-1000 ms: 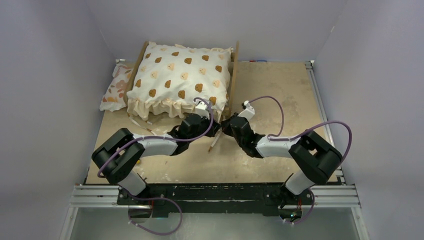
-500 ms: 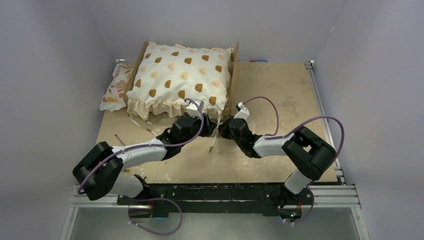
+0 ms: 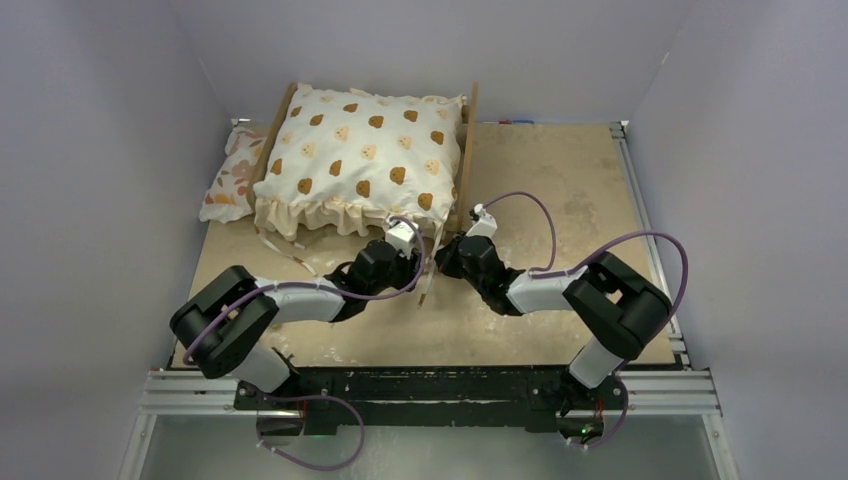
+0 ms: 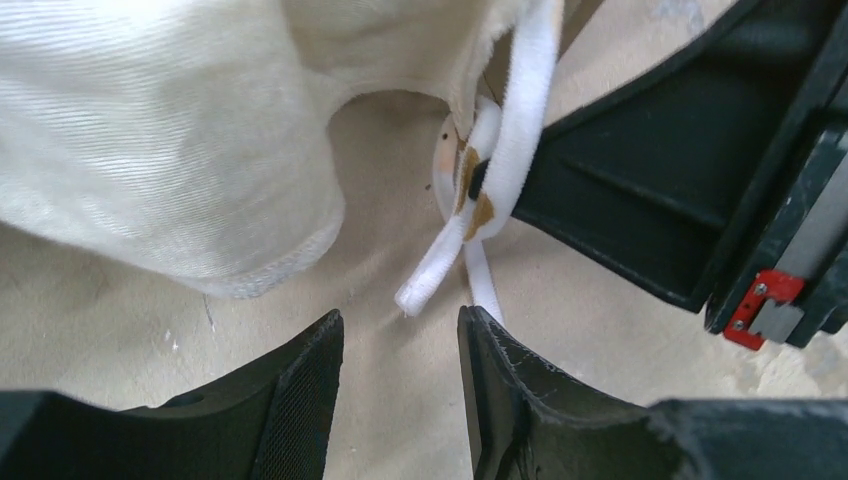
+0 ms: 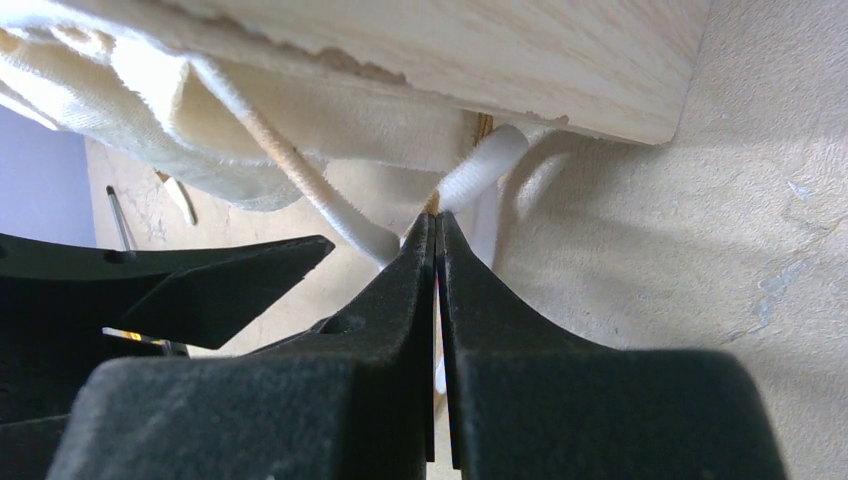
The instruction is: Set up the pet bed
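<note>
Left end effector [image 4: 400, 335] newly agape, tie [image 4: 520, 100] half-hidden

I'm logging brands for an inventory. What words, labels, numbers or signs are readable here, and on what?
None can be read.
The cushion carries only bear-face prints, and the small pillow a floral pattern.
The red tab in the left wrist view shows no lettering.

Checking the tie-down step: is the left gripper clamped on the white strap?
No; the left gripper is open, the white strap ending loose just beyond its fingers.
</note>
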Available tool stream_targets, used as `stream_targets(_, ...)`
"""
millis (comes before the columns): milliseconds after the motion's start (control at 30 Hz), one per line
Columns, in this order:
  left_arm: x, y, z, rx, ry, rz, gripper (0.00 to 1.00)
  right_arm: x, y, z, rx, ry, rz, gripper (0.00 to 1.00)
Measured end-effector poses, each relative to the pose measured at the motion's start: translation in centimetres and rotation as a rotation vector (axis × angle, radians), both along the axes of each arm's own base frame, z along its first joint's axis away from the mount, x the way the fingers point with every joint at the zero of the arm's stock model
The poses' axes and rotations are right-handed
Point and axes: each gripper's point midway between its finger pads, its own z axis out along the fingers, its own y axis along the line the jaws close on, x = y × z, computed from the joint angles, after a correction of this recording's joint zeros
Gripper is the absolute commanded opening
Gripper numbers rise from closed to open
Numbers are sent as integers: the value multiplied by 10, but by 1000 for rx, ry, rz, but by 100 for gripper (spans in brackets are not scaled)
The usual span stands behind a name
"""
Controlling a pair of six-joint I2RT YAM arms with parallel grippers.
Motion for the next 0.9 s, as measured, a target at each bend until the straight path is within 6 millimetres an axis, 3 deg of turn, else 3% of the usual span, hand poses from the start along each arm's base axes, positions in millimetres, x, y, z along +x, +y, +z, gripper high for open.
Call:
stream_targets(333,5,-15,-29,137,-11,-152,42,-2,2,-1,-2,4,20,0)
stream_targets(567,16,-28,-35,160,-30,-189,0,-1,2,0,-5,-3,24,0)
stream_targets(700,16,-28,-34,157,-30,-192,0,-1,2,0,-7,-4,23,0)
stream_targets(800,13,-26,-25,148,-33,-186,0,-3,-1,2,-14,0,21,15)
stream_targets(900,11,-23,-11,133,-37,-172,0,-3,-6,18,-11,-22,9,27)
